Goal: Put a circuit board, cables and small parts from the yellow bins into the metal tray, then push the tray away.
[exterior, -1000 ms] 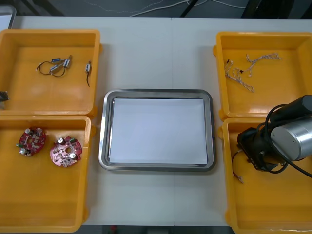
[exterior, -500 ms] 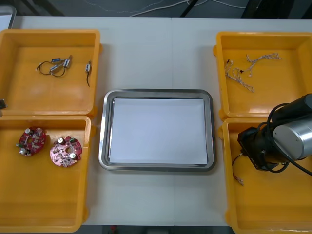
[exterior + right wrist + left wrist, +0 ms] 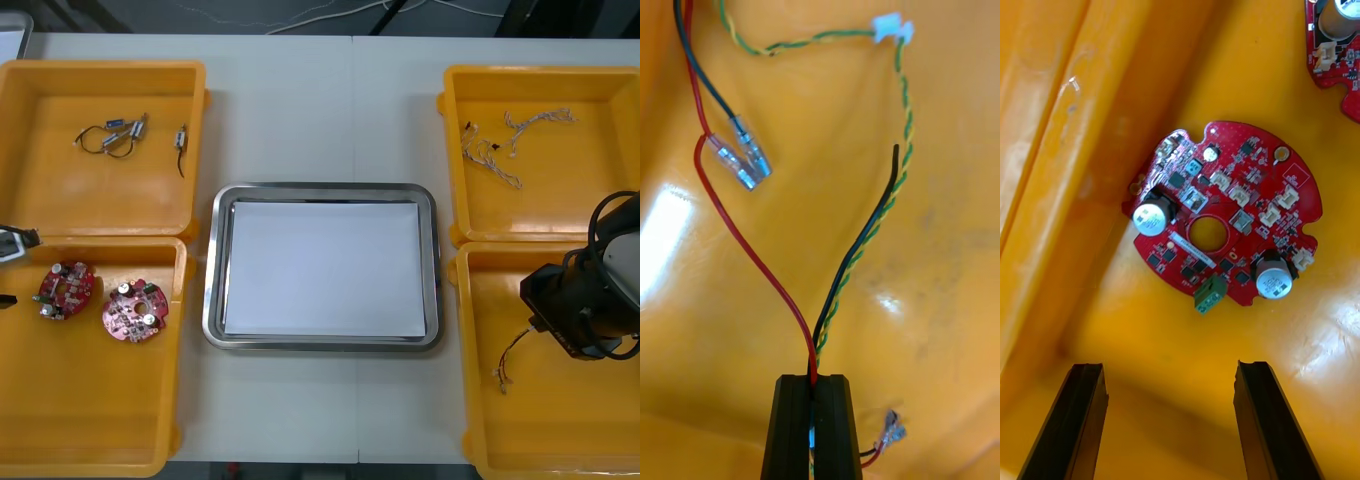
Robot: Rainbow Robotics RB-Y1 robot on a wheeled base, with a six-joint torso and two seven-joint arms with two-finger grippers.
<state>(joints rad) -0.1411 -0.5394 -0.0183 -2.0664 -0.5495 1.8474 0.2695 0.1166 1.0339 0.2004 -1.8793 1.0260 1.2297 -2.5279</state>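
Cables (image 3: pixel 857 255): likely limp, light; my right gripper (image 3: pixel 812 386) pinches them; circuit board (image 3: pixel 1247 187): stiff, fragile, I judge; just beyond my spread left gripper (image 3: pixel 1171 369); take by rim.

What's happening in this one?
Both arms are at the bins. The right gripper is shut on a bunch of cables in the near right yellow bin. The left gripper hangs open over a red circuit board in the near left yellow bin, not touching it. The metal tray between them holds none of the parts yet.

The white-lined metal tray (image 3: pixel 322 188) lies open from above, yellow bins (image 3: pixel 190 330) flanking both its sides
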